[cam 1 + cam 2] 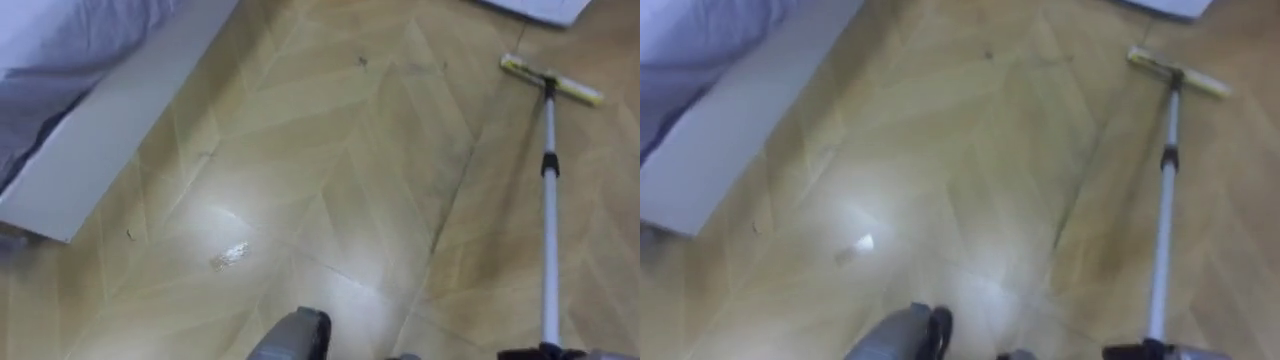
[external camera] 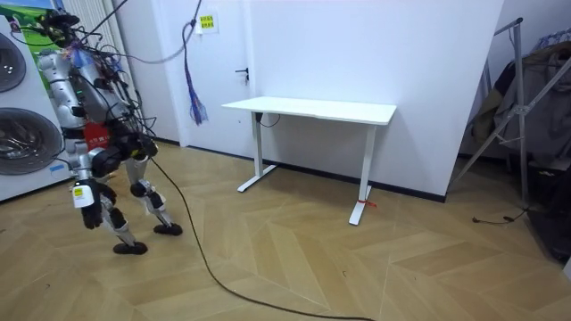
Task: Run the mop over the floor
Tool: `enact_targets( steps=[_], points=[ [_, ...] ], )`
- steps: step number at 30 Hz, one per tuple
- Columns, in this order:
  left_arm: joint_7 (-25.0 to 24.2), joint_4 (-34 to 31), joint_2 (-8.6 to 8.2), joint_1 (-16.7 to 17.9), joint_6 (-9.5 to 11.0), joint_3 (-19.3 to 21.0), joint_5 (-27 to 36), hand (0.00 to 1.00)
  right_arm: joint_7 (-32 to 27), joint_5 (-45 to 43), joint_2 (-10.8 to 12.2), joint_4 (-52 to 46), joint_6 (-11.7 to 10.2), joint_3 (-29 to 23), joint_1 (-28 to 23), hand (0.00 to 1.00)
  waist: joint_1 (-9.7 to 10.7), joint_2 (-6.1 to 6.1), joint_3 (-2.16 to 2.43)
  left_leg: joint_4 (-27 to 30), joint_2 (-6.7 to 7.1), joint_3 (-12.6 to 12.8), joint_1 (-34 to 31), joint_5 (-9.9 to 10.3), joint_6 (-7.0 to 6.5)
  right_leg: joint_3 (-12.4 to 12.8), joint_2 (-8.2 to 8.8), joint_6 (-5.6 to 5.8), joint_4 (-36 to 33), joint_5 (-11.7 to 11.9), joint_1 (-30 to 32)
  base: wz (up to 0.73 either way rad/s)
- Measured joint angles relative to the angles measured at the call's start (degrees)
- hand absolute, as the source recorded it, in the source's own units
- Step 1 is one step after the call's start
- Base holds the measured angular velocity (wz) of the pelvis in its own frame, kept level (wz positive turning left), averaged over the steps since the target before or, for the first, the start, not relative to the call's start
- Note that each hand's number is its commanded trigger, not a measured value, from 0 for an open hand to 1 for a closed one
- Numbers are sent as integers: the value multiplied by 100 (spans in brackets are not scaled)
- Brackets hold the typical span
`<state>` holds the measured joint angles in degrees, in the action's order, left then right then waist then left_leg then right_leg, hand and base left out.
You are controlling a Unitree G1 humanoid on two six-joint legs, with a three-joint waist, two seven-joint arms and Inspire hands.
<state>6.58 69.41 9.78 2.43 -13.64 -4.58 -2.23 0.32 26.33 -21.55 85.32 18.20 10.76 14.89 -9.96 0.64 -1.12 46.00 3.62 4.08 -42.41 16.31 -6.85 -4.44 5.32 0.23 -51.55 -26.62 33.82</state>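
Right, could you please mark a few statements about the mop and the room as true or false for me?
1. The mop head lies on the wooden floor. True.
2. The mop pole leans against the desk. False: it runs from the head over the floor toward the eye view's lower edge.
3. The robot stands by the washing machines. True.
4. The white desk stands mid-room. False: it stands against the wall.
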Motion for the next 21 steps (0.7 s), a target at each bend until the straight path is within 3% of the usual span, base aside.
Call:
enact_targets(
  steps=[1,3,6,9,10,12,14,15,18,20,21],
  points=[
    [-3,4,-25,-28,-3,0,-9,0,2,-4,-1,11,-3,51,-95,100,12,-13,1,-2,11,43,38,29,-49,14,34,31,-71,26,15,-24],
    [4,6,-115,-111,36,3,-32,0,-67,-167,37,15,-6,181,-618,100,176,-174,1,-40,96,80,178,181,-137,63,88,158,-347,184,64,-9],
    [43,0,-223,-253,133,28,-79,0,-224,-213,270,17,-6,340,-1177,100,269,-361,52,-60,103,22,212,325,-184,152,58,220,-630,452,344,-35],
    [74,4,-287,-183,157,28,-68,0,-292,-223,442,27,-6,424,-1260,100,263,-407,11,-210,118,-148,363,359,-150,140,41,194,-201,446,747,-110],
    [78,-26,-302,-103,143,27,-73,0,-338,-353,515,20,0,429,-1301,100,312,-427,4,-325,131,-235,489,358,-116,125,16,159,313,509,821,-95],
    [174,-81,-251,-31,123,43,-49,0,-411,-473,673,-61,70,419,-1378,100,366,-353,-22,-350,204,-489,641,443,29,55,-67,88,967,855,782,-66],
    [188,-85,-230,-34,120,31,-48,0,-417,-613,700,-72,174,352,-1354,100,401,-349,-21,-268,210,-600,706,526,135,-111,-18,23,953,1048,638,3],
    [185,-79,-197,-34,118,-4,44,0,-428,-681,665,-39,276,280,-1216,100,391,-325,-20,-146,202,-644,724,618,204,-176,-9,-86,822,1052,622,20],
    [185,-94,-79,-26,91,-9,280,0,-387,-845,340,111,383,84,-495,100,321,-157,-35,245,157,-623,706,781,342,-346,149,-211,339,714,620,30],
    [193,-98,58,-23,90,-3,279,0,-359,-876,101,101,324,42,65,100,238,-6,-58,524,75,-570,657,818,404,-381,117,-277,122,542,618,30],
    [199,-108,107,-24,90,-4,274,0,-329,-881,22,76,288,54,236,100,177,14,-53,623,44,-565,631,823,415,-380,79,-304,73,507,614,11]
  ],
)
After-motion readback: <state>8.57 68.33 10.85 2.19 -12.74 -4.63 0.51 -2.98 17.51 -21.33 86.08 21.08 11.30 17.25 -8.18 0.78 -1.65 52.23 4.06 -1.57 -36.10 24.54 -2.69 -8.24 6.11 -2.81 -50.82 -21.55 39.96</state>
